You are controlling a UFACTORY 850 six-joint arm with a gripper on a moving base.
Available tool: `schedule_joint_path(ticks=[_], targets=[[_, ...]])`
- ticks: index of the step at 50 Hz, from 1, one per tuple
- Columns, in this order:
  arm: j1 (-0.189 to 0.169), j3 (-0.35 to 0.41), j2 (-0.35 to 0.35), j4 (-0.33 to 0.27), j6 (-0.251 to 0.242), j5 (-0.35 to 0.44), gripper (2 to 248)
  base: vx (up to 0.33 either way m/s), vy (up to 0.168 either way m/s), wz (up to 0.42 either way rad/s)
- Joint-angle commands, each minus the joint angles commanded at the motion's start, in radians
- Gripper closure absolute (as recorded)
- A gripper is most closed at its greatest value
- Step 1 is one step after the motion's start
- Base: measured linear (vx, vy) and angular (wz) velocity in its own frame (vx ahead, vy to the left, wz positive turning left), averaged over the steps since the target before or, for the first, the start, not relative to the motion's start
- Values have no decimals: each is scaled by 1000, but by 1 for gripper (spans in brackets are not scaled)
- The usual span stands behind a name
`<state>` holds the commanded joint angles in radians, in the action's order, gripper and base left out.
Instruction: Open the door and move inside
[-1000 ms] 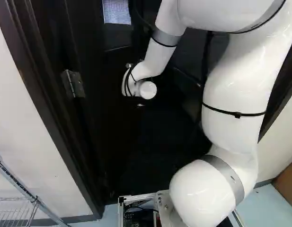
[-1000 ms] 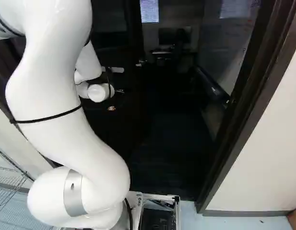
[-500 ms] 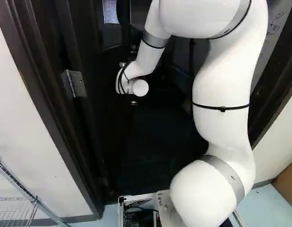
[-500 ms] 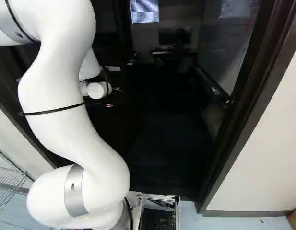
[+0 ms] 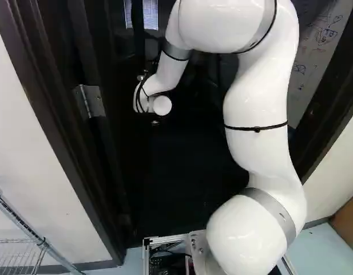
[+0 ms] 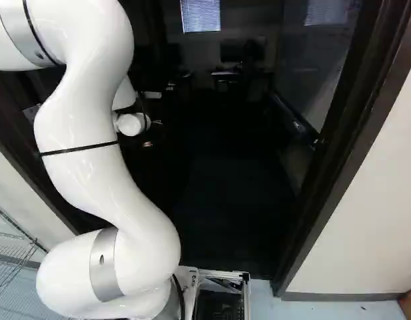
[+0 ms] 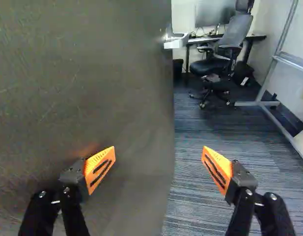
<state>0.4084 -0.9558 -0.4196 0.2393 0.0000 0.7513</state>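
The gripper (image 6: 148, 143) has its jaws spread wide, gripping nothing; one finger is near the door (image 7: 82, 73), contact unclear. The door stands open, left of centre in the left base view.

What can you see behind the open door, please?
Past the edge of the door, an office chair, a desk, a monitor and carpet show. Whatever lies directly behind the door is covered and cannot be seen.
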Motion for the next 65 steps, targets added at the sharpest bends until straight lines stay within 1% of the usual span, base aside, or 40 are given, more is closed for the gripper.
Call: schedule_joint_path(ticks=[38, 65], targets=[[61, -144, -112, -84, 0, 0, 3, 0, 0, 0], [90, -194, -151, -157, 0, 0, 3, 0, 0, 0]])
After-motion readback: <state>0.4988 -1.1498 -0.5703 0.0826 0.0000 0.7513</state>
